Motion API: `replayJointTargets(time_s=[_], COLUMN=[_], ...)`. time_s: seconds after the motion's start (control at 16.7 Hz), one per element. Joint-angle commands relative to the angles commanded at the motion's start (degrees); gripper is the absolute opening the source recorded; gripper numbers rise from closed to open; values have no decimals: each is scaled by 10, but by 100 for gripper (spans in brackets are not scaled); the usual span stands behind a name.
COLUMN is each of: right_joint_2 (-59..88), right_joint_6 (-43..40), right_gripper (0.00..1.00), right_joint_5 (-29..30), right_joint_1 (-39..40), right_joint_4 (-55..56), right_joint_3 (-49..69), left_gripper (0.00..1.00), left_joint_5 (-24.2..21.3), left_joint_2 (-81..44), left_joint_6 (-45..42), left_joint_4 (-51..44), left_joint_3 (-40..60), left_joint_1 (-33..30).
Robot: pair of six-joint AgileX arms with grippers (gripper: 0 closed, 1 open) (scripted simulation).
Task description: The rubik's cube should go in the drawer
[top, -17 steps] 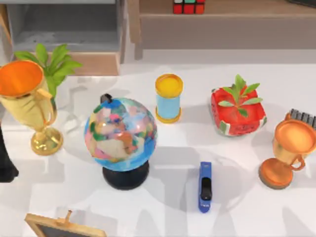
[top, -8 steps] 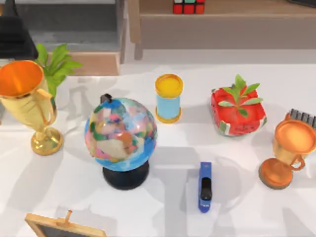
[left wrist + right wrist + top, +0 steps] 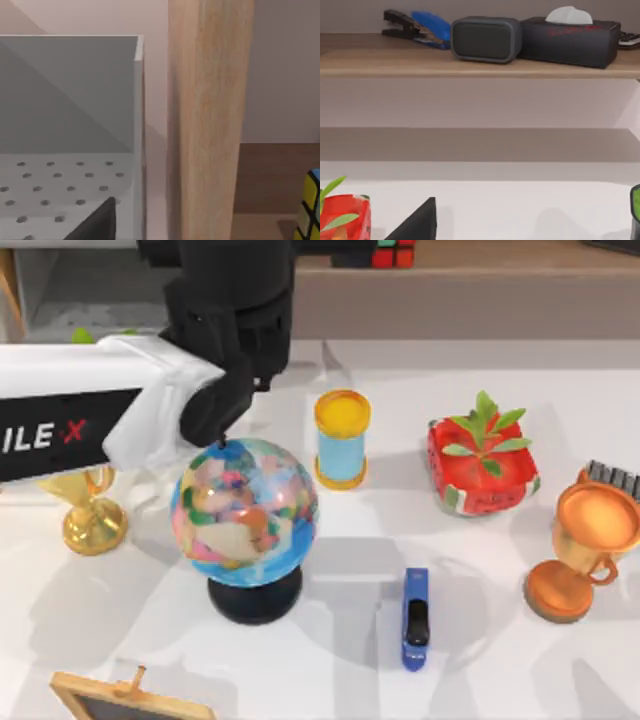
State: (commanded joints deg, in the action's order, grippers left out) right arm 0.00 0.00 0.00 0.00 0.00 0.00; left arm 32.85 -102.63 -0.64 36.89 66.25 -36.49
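My left arm point(image 3: 150, 410) reached across the top view from the left edge toward the far side of the worktop point(image 3: 480, 640), its dark wrist housing sitting above the globe point(image 3: 245, 512) and covering the near right corner of the drawer point(image 3: 60, 290). I could not tell whether my left jaws were open or closed. From the left wrist view I looked at the drawer's grey inner wall point(image 3: 70, 95) and its dotted grey floor, with a tan wooden upright point(image 3: 207, 120) just beside it.

The rubik's cube point(image 3: 385, 254) sat on the long wooden shelf point(image 3: 470, 285) at the far edge, to the right of the drawer and apart from it, with red and green tiles showing past my arm's housing. In the left wrist view a sliver of the cube point(image 3: 311, 207) showed beyond the upright, on the brown shelf board.

On the worktop stood a yellow-topped blue cylinder point(image 3: 342, 438), a red watermelon-patterned plant pot point(image 3: 482, 465) with green leaves, a copper trophy point(image 3: 585, 550) near the right edge, a blue stapler point(image 3: 416, 618) lying flat near the front, a gold trophy point(image 3: 90, 520) partly under my arm, and the corner of a small chalkboard point(image 3: 125, 698) at the front left.

My right wrist view faced a shelf board holding a second blue stapler point(image 3: 417, 27), a dark speaker point(image 3: 486, 39) and a black tissue box point(image 3: 570, 39). I could not tell the state of my right jaws.
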Motion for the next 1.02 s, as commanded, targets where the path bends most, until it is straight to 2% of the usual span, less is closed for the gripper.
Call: replayJointTargets(time_s=[0.18,0.42,1.02], right_joint_2=[0,0,0], right_joint_6=[0,0,0], right_gripper=[100,100,100], right_joint_5=[0,0,0], right_joint_1=[0,0,0], right_joint_4=[0,0,0], right_joint_3=[0,0,0], left_gripper=[100,100,100], left_joint_5=[46,85,97], left_joint_2=[-150,-266,-274], left_joint_6=[-2,-3,-5], left_joint_4=[54,101,88], left_joint_3=[98,169,194], left_joint_1=[-53,-84,-89])
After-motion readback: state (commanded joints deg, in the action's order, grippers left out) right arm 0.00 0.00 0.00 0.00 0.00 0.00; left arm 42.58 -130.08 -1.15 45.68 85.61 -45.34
